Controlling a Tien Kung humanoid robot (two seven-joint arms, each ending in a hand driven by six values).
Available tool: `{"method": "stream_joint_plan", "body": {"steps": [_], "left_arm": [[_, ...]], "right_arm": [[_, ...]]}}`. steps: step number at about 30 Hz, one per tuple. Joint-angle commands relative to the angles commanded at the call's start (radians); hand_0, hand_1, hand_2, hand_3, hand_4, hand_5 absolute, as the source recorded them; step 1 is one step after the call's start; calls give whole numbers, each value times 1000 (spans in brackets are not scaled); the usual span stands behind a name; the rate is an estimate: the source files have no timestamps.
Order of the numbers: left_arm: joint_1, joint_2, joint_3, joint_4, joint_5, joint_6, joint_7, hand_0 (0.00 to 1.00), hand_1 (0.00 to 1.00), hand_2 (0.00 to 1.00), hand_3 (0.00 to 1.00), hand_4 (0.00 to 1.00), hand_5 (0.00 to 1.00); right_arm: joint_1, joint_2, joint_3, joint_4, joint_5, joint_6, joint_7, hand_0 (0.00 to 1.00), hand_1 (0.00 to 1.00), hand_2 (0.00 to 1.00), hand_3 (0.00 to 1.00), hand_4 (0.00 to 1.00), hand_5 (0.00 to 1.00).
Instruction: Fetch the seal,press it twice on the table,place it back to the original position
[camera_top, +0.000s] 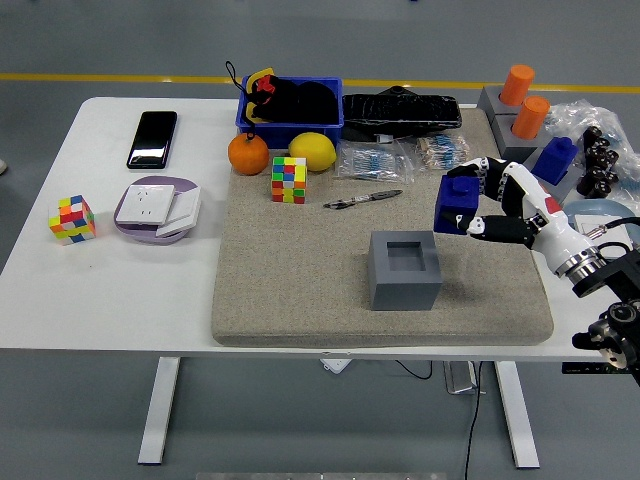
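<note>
A blue seal (456, 203) hangs in the air above the grey felt mat (300, 280), gripped by my right hand (478, 205), whose fingers (492, 172) curl over its top and side. It sits up and to the right of the grey square holder (405, 270), whose recess is empty. My right arm comes in from the lower right. My left arm is out of the picture.
At the back of the mat stand a blue bin (292, 105), an orange (248, 154), a lemon (313, 151), a colour cube (290, 180) and a pen (362, 200). At right are orange seals (517, 85), another blue seal (555, 158) and a tray (600, 225).
</note>
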Motion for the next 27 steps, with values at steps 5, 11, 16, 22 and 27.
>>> {"method": "stream_joint_plan", "body": {"steps": [5,11,16,22,27], "left_arm": [[-2,0,-5,-1,5,0,-1,793,750,738,777,812,468],[-1,0,-5,-1,5,0,0,793,749,738,777,812,468],[-1,0,-7,-2,6,0,-1,793,749,739,777,812,468],[1,-1,-3,-1,2,-1,-1,793,749,738,777,812,467],[-2,-1,-4,-1,3,-1,-1,793,749,739,777,812,467]], "right_arm": [[-14,-2,-20,70,18,8,-20,592,492,489,463,772,2],[-14,2,-63,77,43,18,-37,590,492,489,464,773,2],[-6,8,-97,51,68,19,-34,590,491,488,465,772,2],[16,24,-133,-1,105,20,-22,589,492,489,466,771,2],[43,24,-165,-47,126,24,-16,588,491,488,467,775,2]]}}
